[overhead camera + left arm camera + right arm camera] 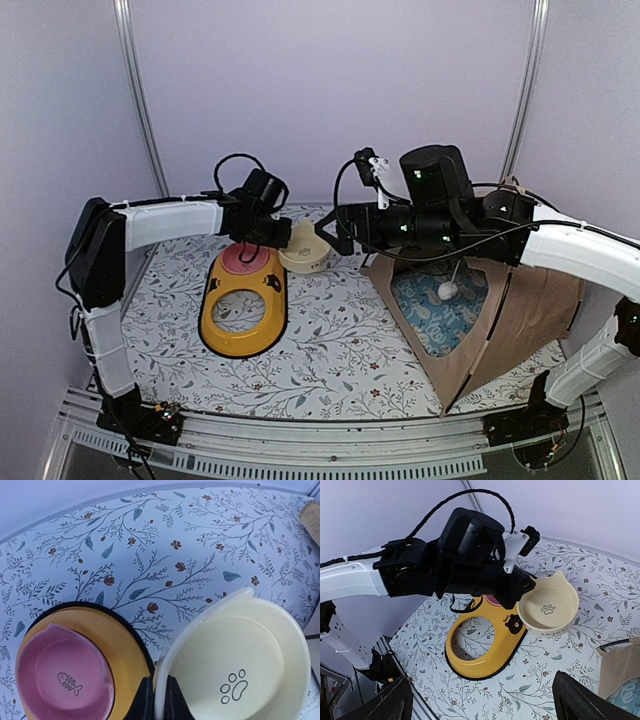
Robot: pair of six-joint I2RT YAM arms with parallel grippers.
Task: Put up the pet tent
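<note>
First tool: left gripper (159,697), jaws clamped on the thin rim of a cream bowl (240,670) with a paw-print base, one finger inside the rim and one outside. Cream bowl lifted. Just left of that bowl, a pink bowl (62,677) with a fish-bone mark, seated in the far opening of a yellow tray (213,325); near opening of the tray showing the floral cloth beneath. Second tool: right gripper (485,705), fingers spread wide apart and holding nothing, hovering near the right side of the cream bowl, toward the middle of the far edge of the worktop (340,360). Farther out, pet tent (535,310) standing at the near right corner of the worktop, tan fabric on thin black poles, pointed mouth facing left toward the centre. Inside the mouth, a blue patterned mat (440,315) on the floor and a white pom-pom (447,291) hanging above it.
</note>
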